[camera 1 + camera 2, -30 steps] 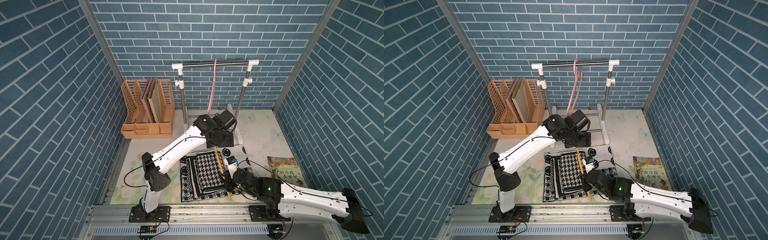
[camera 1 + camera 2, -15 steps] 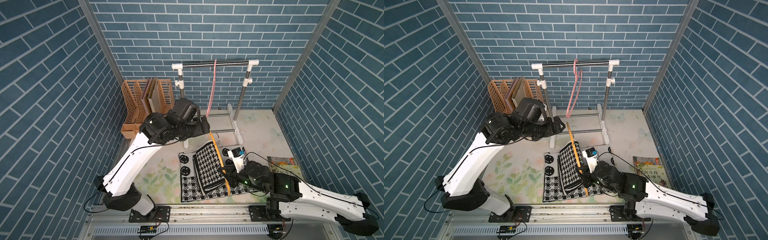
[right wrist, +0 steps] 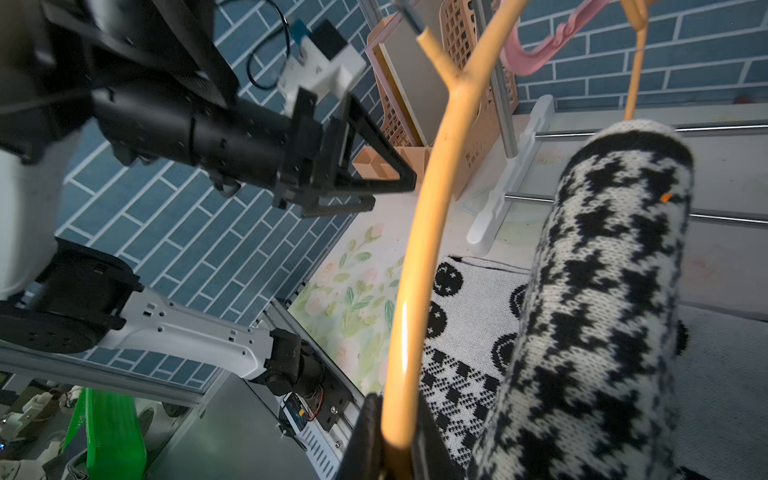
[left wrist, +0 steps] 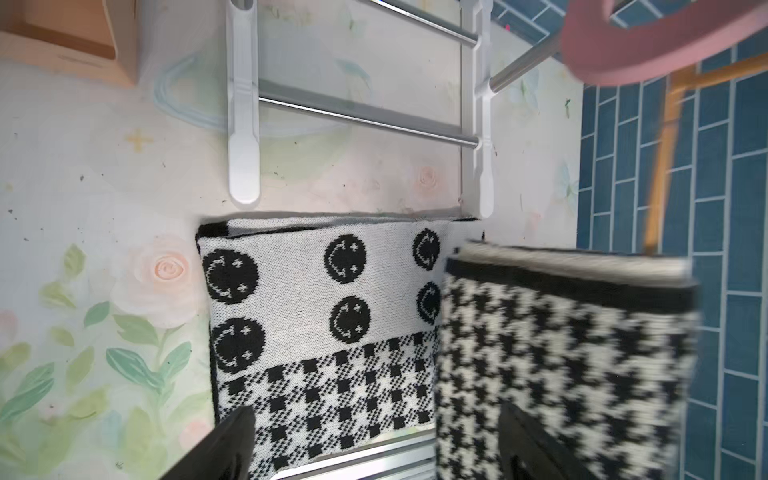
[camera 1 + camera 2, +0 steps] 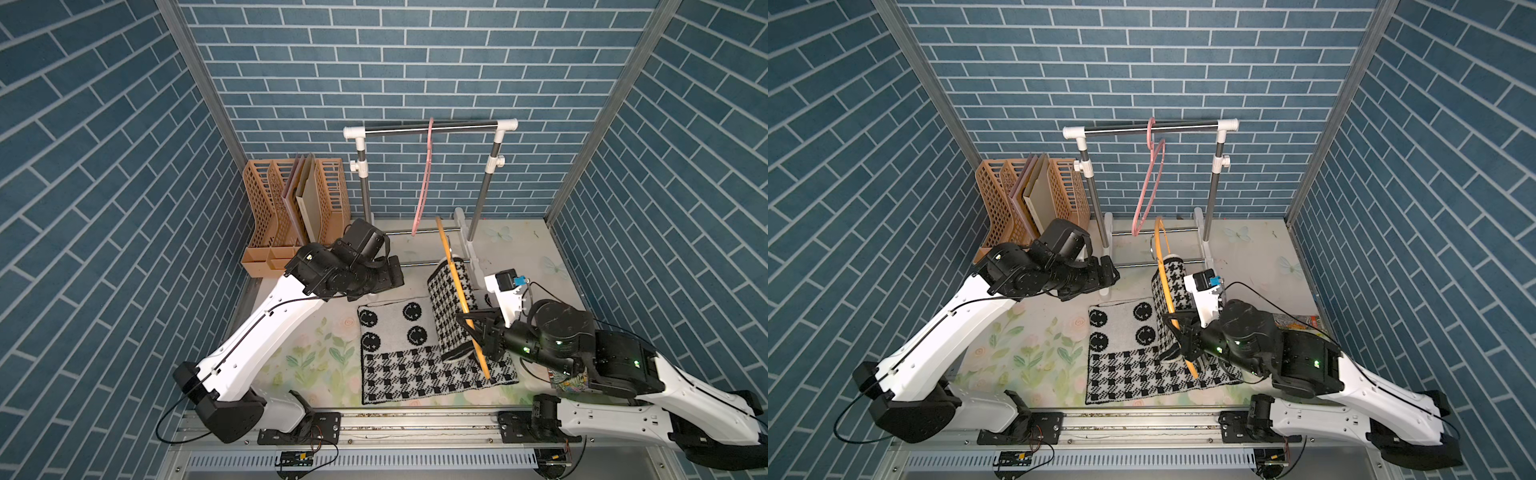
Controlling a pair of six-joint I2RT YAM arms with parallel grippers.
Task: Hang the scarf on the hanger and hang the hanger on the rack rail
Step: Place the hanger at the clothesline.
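A black-and-white cloth [image 5: 415, 365] lies flat on the mat. The houndstooth scarf [image 5: 451, 307] is draped over the lower bar of the yellow hanger [image 5: 457, 286], which stands tilted up toward the rack. My right gripper [image 5: 478, 332] is shut on the hanger's arm [image 3: 419, 249], seen between its jaws [image 3: 395, 405] in the right wrist view. My left gripper [image 5: 395, 276] hangs open left of the scarf, holding nothing, its dark fingertips [image 4: 241, 419] spread wide above the cloth [image 4: 311, 311]. Both top views show the same layout: scarf [image 5: 1142, 374], hanger [image 5: 1167, 291].
A clothes rack [image 5: 432, 126] stands at the back with a pink hanger [image 5: 424, 183] on its rail. A tan file organizer [image 5: 291, 208] sits at the back left. A book [image 5: 569, 380] lies partly under my right arm. Brick walls close three sides.
My left arm has drawn back from the hanger to the left and risen a little. My right gripper has raised the hanger, lifting the houndstooth scarf off the flat cloth toward the rack.
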